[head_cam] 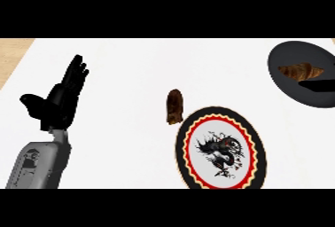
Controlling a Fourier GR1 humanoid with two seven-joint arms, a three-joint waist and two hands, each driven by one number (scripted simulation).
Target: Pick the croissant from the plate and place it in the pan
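Presently we find the left hand (57, 99) at the view's left, fingers straight and pointing up, thumb spread to the side, holding nothing; it rests well apart from every item. Its grey forearm (39, 165) enters from the lower edge. The right hand shows only in part, at the right border.

We note a croissant (303, 71) lying inside the dark pan (288, 91) at the upper right. The pan is cut by the right border, and part of the right hand's black fingers lies across it below the croissant. A second brown piece (174, 106) stands on the white counter (131, 62), just beside the plate's upper left rim; we cannot tell whether it touches the rim.

The plate (189, 128), black-rimmed with a red and yellow ring and a dark figure at its centre, carries no food.

We record wide bare counter between hand and brown piece, and again between plate and pan. The counter's left edge shows wood beyond.
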